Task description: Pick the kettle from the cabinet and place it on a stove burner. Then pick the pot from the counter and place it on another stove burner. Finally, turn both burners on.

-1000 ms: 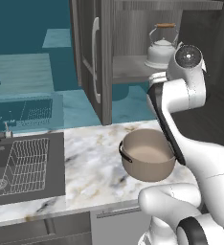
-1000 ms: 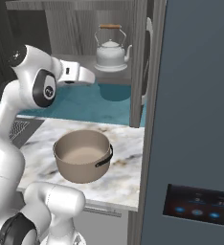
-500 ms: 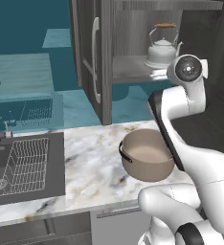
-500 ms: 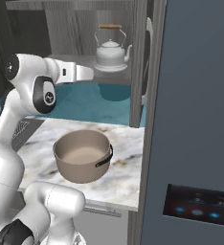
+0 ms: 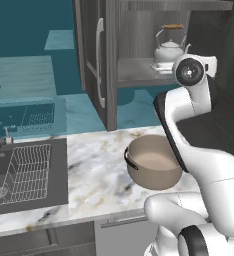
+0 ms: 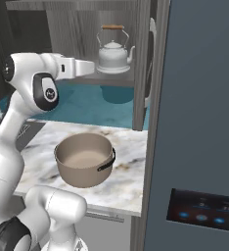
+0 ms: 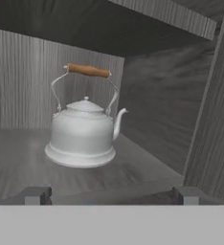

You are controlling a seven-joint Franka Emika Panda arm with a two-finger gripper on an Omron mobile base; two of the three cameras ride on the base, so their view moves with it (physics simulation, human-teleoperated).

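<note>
I am seeing the kettle (image 7: pixel 84 130) standing straight ahead of my spread, empty gripper (image 7: pixel 109 195), handle arching overhead, spout pointing right.

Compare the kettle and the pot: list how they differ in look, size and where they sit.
The kettle is silvery-white and closed by a lid; the pot is tan-beige and open, with a pale inside.
The kettle is much smaller than the wide pot.
The kettle has one arched handle with a brown grip; the pot has dark side handles.
The kettle sits on the cabinet shelf; the pot sits on the counter.
Both stand upright.
</note>
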